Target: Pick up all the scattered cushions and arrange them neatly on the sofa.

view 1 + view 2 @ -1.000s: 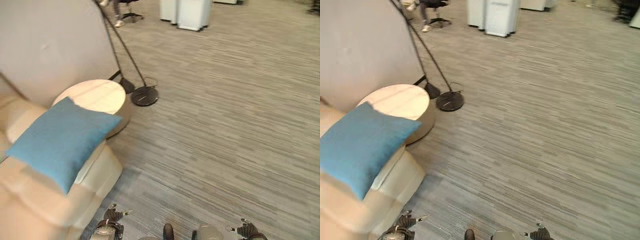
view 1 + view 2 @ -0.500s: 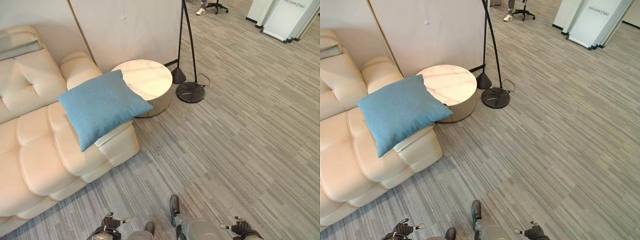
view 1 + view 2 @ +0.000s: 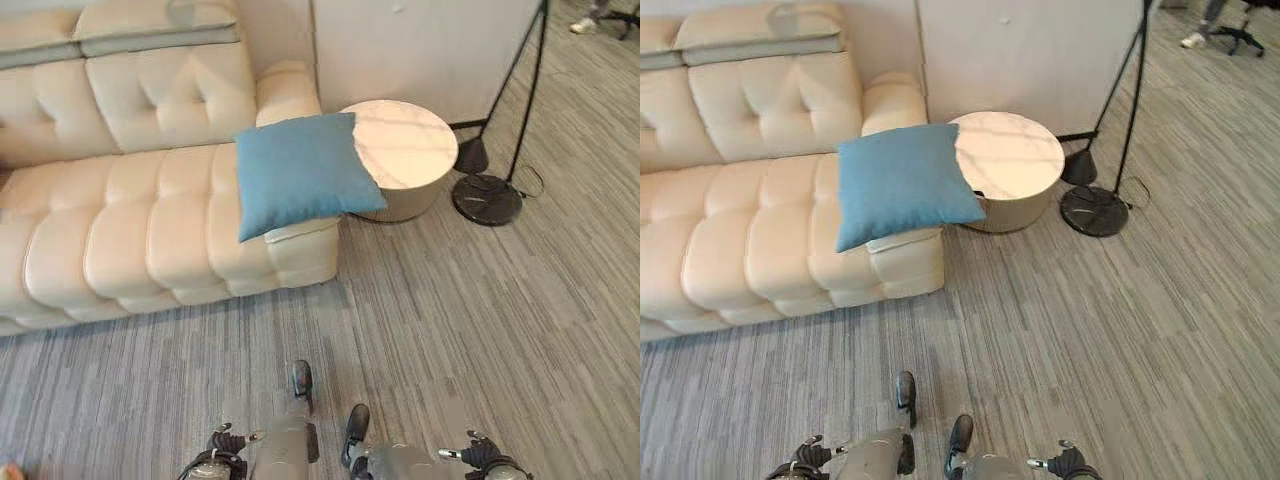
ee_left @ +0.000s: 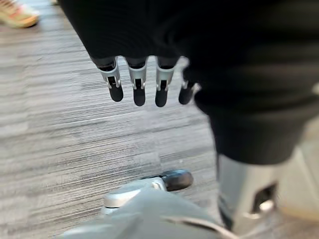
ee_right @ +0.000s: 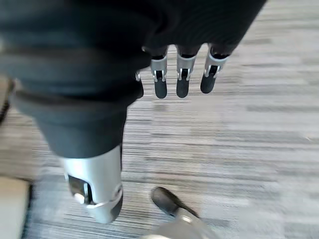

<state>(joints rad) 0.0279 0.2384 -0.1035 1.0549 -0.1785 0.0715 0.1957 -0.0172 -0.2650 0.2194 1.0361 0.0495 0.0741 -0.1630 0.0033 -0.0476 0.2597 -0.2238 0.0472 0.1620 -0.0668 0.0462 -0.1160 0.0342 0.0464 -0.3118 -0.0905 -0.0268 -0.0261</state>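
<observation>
The blue cushion lies askew on the sofa arm, one corner overhanging the round side table; soft and light, it looks easiest gripped by opposite edges, while left robot hand and right robot hand hang relaxed and empty.

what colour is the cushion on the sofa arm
The cushion is plain blue, clearest in the left eye view.

Head stereo pair high up, angled steeply down and forward; both eyes sharing cream sofa, blue cushion, round side table, lamp base, striped carpet. Wrist cameras very close, looking along left hand and right hand, down at same carpet.
</observation>
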